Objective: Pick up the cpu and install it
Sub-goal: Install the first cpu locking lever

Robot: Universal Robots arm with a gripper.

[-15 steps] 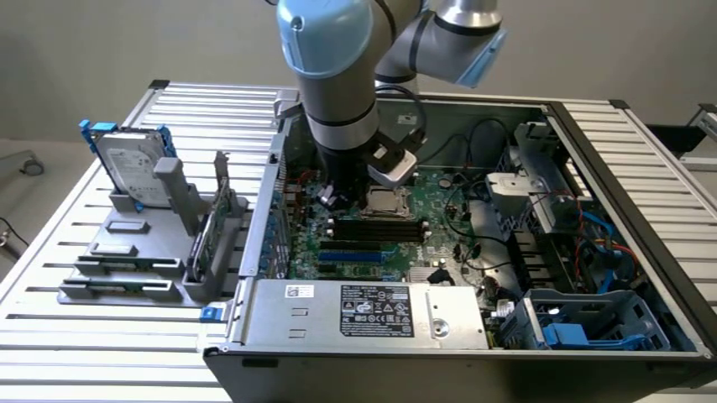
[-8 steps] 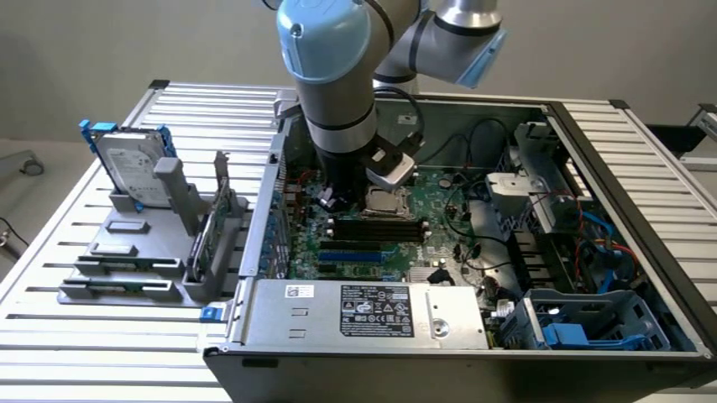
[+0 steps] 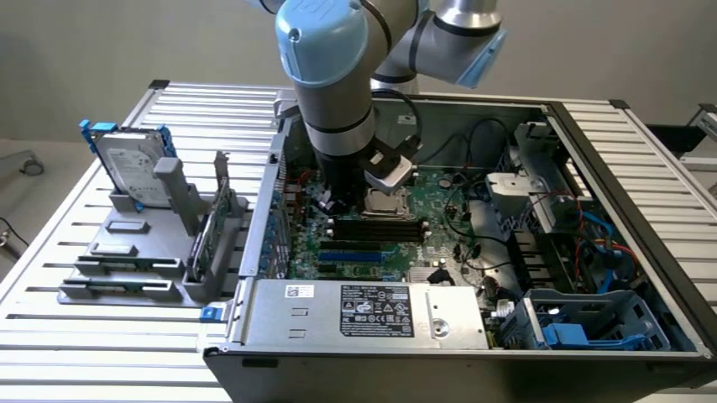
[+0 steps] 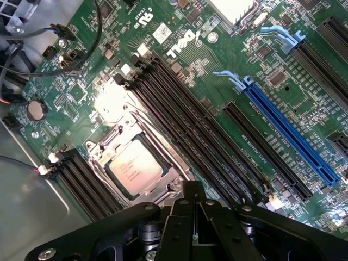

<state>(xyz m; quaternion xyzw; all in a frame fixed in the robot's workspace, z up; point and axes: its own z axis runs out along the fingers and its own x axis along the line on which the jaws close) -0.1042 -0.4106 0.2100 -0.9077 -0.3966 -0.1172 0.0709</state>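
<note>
Cpu (image 4: pixel 135 166) sits in its socket (image 4: pixel 103 149) beside black memory slots (image 4: pixel 190 130), the clenched, empty gripper (image 4: pixel 196 209) just above

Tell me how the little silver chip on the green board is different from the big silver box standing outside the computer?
The cpu is small, flat and square; the hard drive is much bigger and oblong. The cpu lies flat in its metal-framed socket on the motherboard; the hard drive stands upright in a grey rack. The hard drive has blue brackets; the cpu has none. Both have silver-grey metal tops.
</note>
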